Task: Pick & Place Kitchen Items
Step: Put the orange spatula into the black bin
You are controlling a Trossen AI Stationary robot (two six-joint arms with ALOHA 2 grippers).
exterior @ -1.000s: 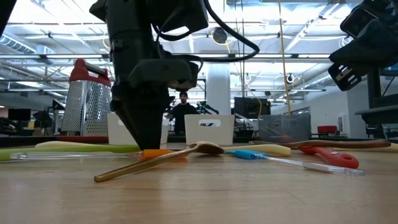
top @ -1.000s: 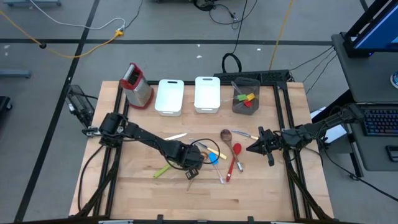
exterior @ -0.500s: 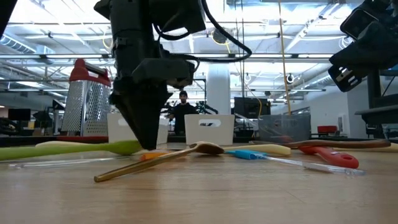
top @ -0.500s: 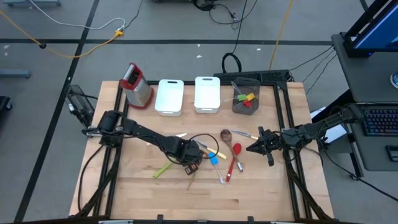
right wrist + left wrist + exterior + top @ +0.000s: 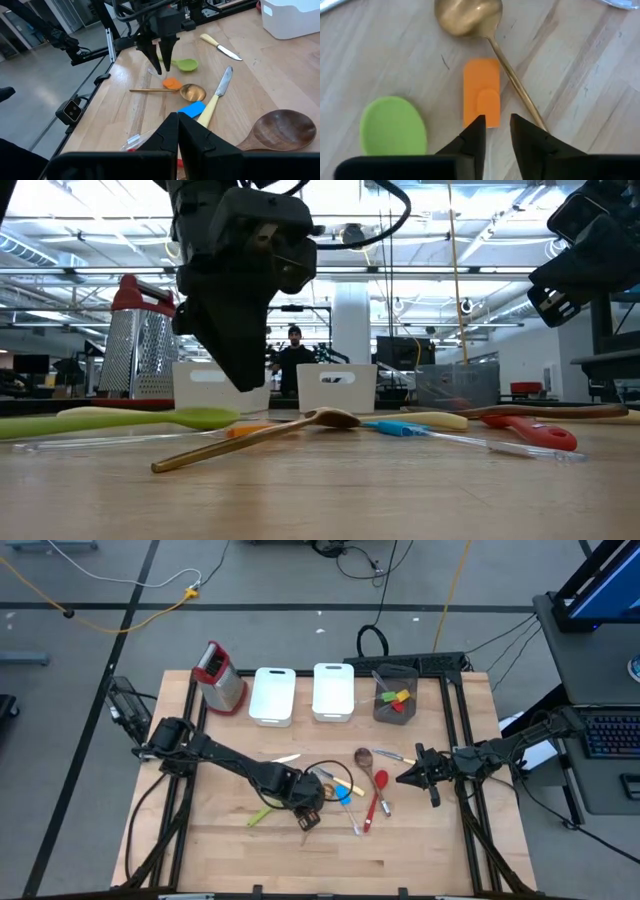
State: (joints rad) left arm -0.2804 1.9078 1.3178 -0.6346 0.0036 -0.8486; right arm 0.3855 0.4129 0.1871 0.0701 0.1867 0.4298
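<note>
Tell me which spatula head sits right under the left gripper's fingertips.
The orange spatula, lying beside the gold spoon; the left gripper hovers over it with a narrow gap, the green one off to the side.

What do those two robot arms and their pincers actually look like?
Both arms are black, slim and jointed, with black cables looping alongside. The left gripper ends in two dark, tapering, pointed fingers; the right gripper has the same dark, wedge-shaped pair. No markings are visible on them.

**Utensils clustered mid-table, containers along the far edge**

Along the table's (image 5: 420, 850) far edge stand the grater (image 5: 219, 676), two bins (image 5: 272, 695) and a cup (image 5: 395, 693); utensils (image 5: 360, 787) lie clustered mid-table; left gripper (image 5: 307, 818) hangs above them; right gripper (image 5: 407, 779) sits toward the right edge.
</note>
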